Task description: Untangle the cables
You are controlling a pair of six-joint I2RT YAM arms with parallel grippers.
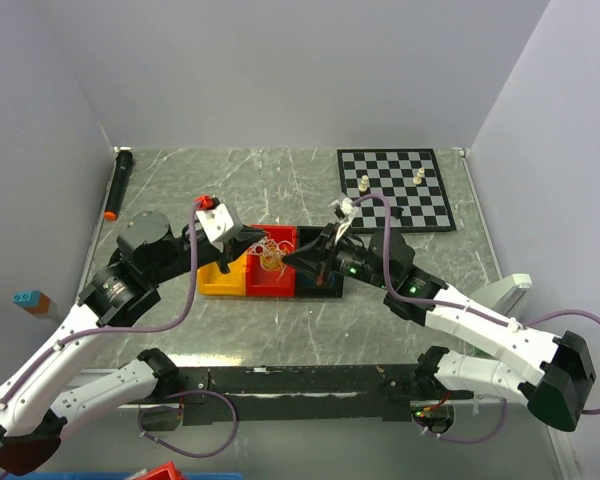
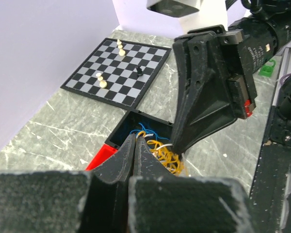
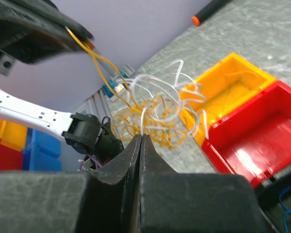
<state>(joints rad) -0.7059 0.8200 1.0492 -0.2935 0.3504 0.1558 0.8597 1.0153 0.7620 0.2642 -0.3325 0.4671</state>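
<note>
Left pincer is clenched on a yellow-orange strand of the cables, a clump of thin curly wires in yellow-orange and white. In the right wrist view that strand runs from its tips down into the clump. The clump hangs in the air between both pincers, above the red plastic bin. A yellow plastic bin touches the red one's left side and a black plastic bin sits to its right. Right pincer is clenched too, and a white loop looks pinched at its tips. Blue strands lie in the black bin; I cannot tell whether they join the clump.

Judged step: drawing the two gripped strands apart.

To do it well:
- Pull slowly and sideways, left arm going left and right arm going right, with both grips firm.
- Hold the clump over the bins so a freed wire drops in.
- White loops thread through the yellow coils, so if the knot tightens, stop and regrasp nearer the crossing.
- Thin wire may slip from the tips.
</note>
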